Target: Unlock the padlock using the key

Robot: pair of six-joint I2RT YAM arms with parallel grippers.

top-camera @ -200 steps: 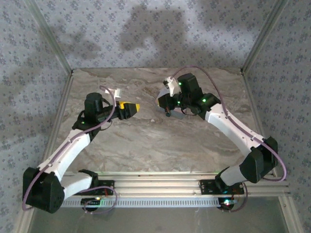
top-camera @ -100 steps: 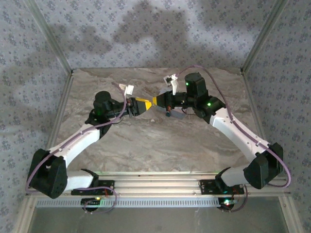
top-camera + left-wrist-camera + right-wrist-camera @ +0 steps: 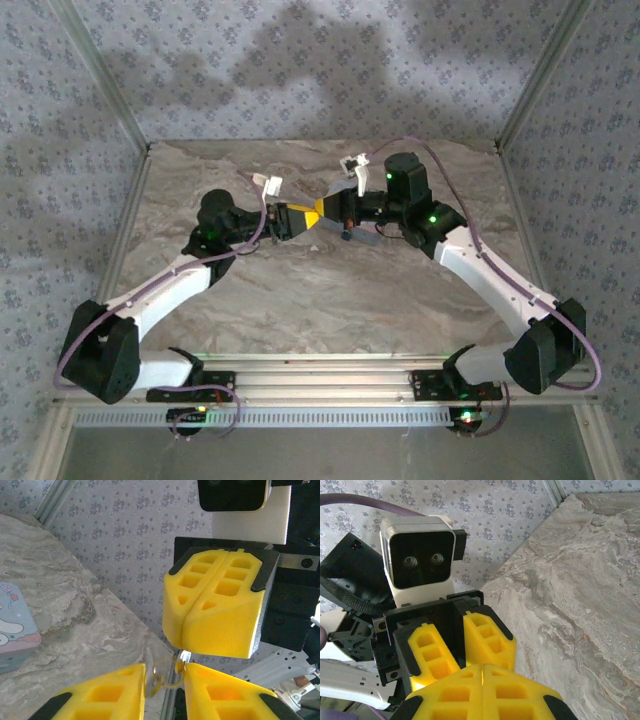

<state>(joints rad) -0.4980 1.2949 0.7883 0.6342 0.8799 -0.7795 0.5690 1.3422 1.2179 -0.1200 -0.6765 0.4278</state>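
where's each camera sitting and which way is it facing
Top: above, behind the bases, looking down at the table; both arms show.
Left wrist: on the left arm, facing the right end effector, shut on a key; own open fingers at bottom.
Right wrist: on the right arm, facing the left end effector; own shut fingers at bottom.
Shared: wrist views face each other, each showing the other's camera.

Soft light from the near side casts broad blurry shadows on the back wall (image 3: 300, 90). Overhead view hazy; wrist views crisp, yellow fingers (image 3: 220, 625) bright.
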